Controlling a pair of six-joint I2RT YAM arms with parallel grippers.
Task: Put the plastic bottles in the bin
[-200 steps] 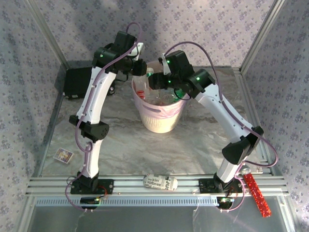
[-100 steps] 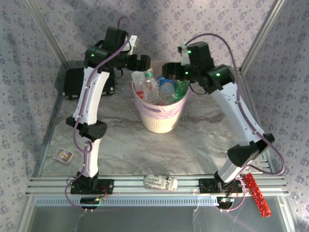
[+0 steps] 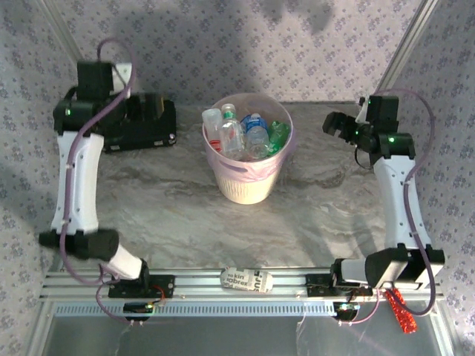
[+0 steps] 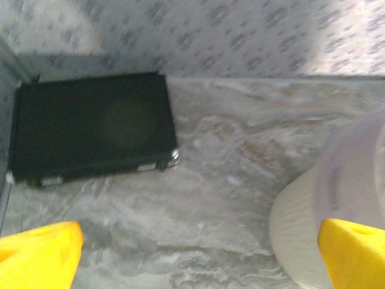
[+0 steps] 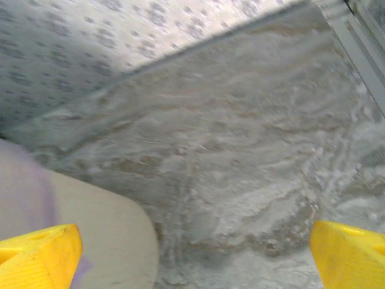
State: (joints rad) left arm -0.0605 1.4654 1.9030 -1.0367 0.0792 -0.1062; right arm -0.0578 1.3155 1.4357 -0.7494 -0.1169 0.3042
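1. Both arms stand back from the bin [image 3: 249, 185] as seen from above. The left gripper [image 3: 152, 111] hangs over the black case [image 3: 141, 139] and the right gripper [image 3: 338, 124] is opposite, about equally near. The plastic bottles [image 3: 245, 135] sit heaped inside, up to the rim.
2. Left wrist view: the left gripper [image 4: 195, 259] is spread wide and holds nothing. The bin [image 4: 313, 217] lies just off its right finger.
3. Right wrist view: the right gripper [image 5: 192, 259] is equally wide and empty. The bin [image 5: 90, 235] sits by its left finger.

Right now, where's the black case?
In the top view the black case lies flat in the table's far left corner, left of the bin; the left wrist view looks down on it.
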